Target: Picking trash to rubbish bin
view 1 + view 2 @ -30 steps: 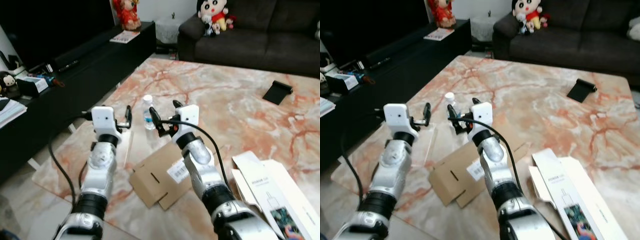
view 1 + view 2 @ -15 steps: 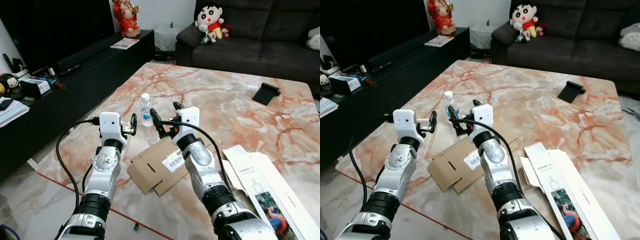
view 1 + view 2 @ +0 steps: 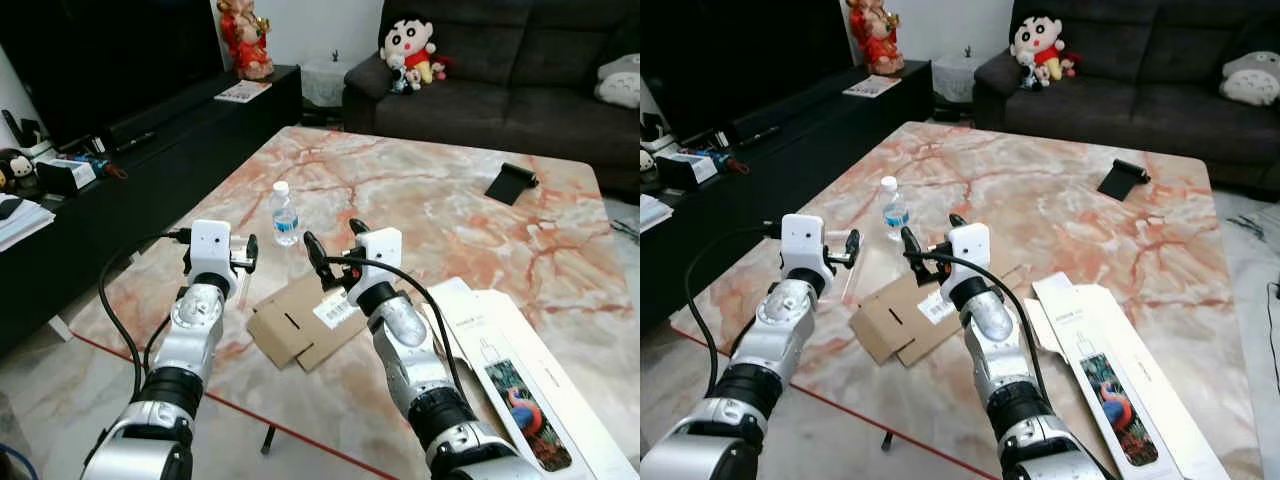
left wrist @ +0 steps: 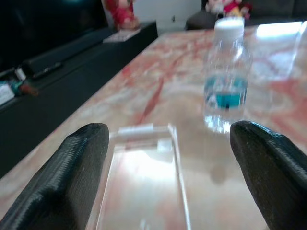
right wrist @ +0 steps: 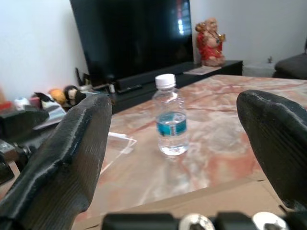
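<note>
Hovering spread-fingered, right gripper and left gripper — bottle just beyond.

We see the room evenly and brightly lit, with soft glare on the glossy marble table and only faint shadows. Our head views are sharp. In the left wrist view the water bottle looks blurred, and its close black fingers are soft

table: water bottle standing ahead of my claws | flattened cardboard lying under my right gripper | my left gripper hovering left of it | long printed box lying right | sofa sitting behind
</note>
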Robot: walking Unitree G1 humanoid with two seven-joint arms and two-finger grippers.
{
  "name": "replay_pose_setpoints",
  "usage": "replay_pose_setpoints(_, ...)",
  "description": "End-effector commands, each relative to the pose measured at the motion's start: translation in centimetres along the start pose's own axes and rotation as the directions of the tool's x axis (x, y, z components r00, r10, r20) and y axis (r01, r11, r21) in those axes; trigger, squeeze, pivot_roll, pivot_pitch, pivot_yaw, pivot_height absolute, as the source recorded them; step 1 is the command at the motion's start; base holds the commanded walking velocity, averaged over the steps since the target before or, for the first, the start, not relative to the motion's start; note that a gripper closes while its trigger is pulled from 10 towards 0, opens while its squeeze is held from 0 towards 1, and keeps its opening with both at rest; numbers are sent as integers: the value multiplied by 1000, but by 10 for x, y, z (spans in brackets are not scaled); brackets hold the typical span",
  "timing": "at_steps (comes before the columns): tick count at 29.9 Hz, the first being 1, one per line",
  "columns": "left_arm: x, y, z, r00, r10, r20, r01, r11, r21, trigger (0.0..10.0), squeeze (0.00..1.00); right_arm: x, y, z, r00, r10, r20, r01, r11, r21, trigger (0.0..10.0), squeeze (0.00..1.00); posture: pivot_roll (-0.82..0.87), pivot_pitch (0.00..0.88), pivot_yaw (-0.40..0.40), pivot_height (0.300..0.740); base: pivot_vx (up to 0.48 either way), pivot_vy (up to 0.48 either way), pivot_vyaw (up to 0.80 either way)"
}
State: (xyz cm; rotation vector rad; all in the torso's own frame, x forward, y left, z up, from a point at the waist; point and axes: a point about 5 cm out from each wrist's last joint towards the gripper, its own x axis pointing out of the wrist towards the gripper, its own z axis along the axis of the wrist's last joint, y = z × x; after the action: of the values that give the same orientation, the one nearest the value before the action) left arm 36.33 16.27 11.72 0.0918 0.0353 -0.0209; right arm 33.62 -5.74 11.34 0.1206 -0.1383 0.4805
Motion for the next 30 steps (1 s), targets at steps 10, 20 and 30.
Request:
replay_pose_setpoints(10,1,16,-17,985,87,-148,-79,995,62,10000,0,-9,7,-3,1000,20,-19,-20,1000,6,10000,0,91,75,47,740,0,0,0)
replay_pose_setpoints(20,8,15,0,999,20,-49,-19,1000,21,10000,0,-19,12,-6,999,23,-34,-23,1000,14,10000,0,72,104,50,740,0,0,0)
replay_pose_setpoints(30,15,14,8,999,0,-53,1,1000,27,10000,0,-30,19,-9,998,28,-51,-27,999,29,10000,0,56,133,60,740,0,0,0)
